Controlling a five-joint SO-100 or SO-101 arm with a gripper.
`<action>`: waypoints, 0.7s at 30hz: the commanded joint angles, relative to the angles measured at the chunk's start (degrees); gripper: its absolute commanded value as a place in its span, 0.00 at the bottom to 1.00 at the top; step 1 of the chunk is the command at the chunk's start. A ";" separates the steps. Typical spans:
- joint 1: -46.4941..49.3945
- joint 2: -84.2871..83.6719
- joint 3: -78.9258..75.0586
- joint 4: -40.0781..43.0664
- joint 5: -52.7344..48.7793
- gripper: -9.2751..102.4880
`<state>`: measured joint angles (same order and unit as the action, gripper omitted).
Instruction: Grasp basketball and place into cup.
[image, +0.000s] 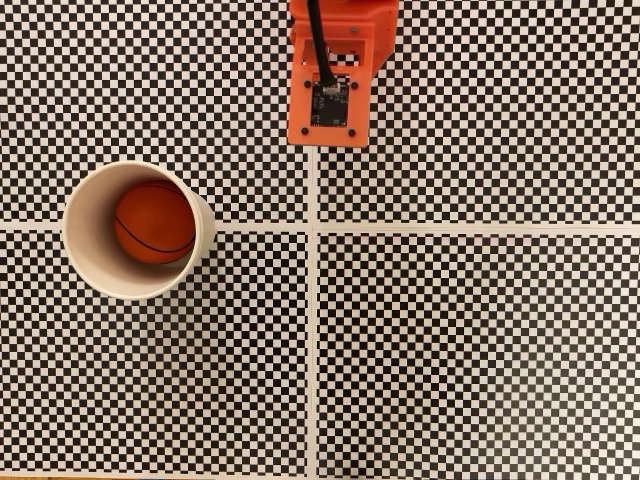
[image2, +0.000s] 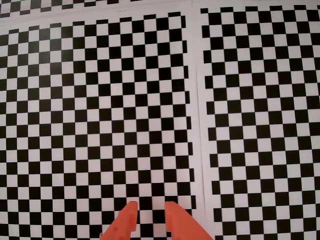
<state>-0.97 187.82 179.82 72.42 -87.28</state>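
The cream-white paper cup stands upright at the left of the fixed view, on the checkerboard surface. The orange-brown basketball rests inside it, below the rim, with its black seam lines showing. My orange arm hangs at the top centre of that view, well right of and beyond the cup. In the wrist view my gripper enters from the bottom edge; its two orange fingertips stand a small gap apart with only the checkerboard between them.
Black-and-white checkerboard sheets cover the whole table, with white seams crossing near the middle. A black cable runs along the arm.
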 joint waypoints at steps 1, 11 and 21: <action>-0.26 0.70 2.02 0.35 -0.35 0.08; -0.26 0.70 2.02 0.35 -0.35 0.08; 1.05 0.70 2.02 0.35 -0.35 0.08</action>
<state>0.00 187.82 179.82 72.42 -87.28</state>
